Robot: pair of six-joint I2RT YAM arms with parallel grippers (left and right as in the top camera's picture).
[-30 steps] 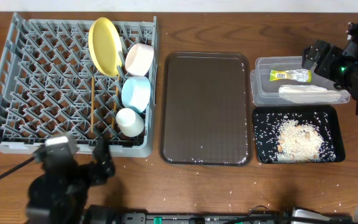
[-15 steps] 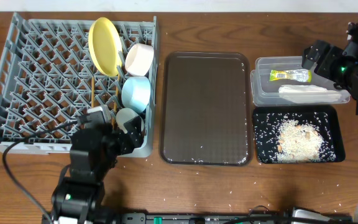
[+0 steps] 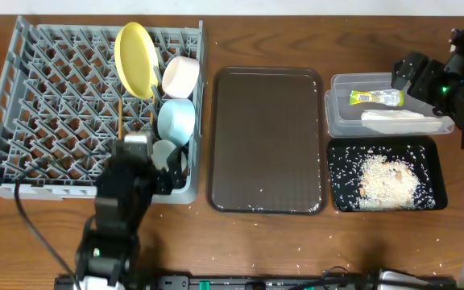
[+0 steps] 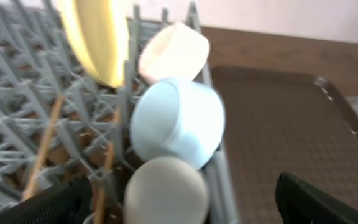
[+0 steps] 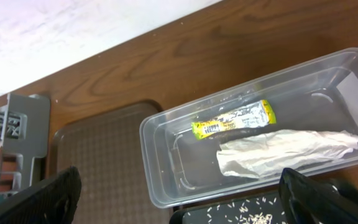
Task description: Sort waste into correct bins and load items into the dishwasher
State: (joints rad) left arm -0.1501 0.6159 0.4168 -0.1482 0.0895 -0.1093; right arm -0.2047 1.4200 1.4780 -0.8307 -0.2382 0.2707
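Now, the one change worth logging: the left arm has come up from the lower left of the overhead frame to the lower right corner of the grey rack (image 3: 47,89). The left gripper (image 4: 185,208) has spread a touch wider on the way. In its wrist view the two fingers sit at the bottom corners of the frame, far apart and holding nothing. The white cup (image 4: 165,190) lies between and beyond them.

- The cup looks to be where it was, on its side in the rack's lower right corner. The arm partly covers it from overhead.
- Above the cup in the frame is the blue bowl (image 3: 176,121), then the white bowl (image 3: 180,75). The yellow plate (image 3: 135,58) stands on edge at the rack's top.
- The chopsticks (image 3: 119,133) lie down among the pegs, left of the bowls.
- The right gripper (image 5: 185,204) has not moved. It is wide open and empty over the clear tub (image 3: 341,121) at upper right.
- In the tub, the wrapper (image 5: 232,120) lies just beside the napkin (image 5: 288,152).
- The rice (image 3: 385,179) is heaped in the black tray (image 3: 337,173) at lower right.
- The brown tray (image 3: 268,137) in the middle holds only a few stray grains.

My reading is that the sorting and loading look essentially done. I judge the left arm is lining up on the cup, perhaps to reseat it. I cannot tell whether the fingers touch it yet. If I close here, the blue bowl just behind could get nudged.
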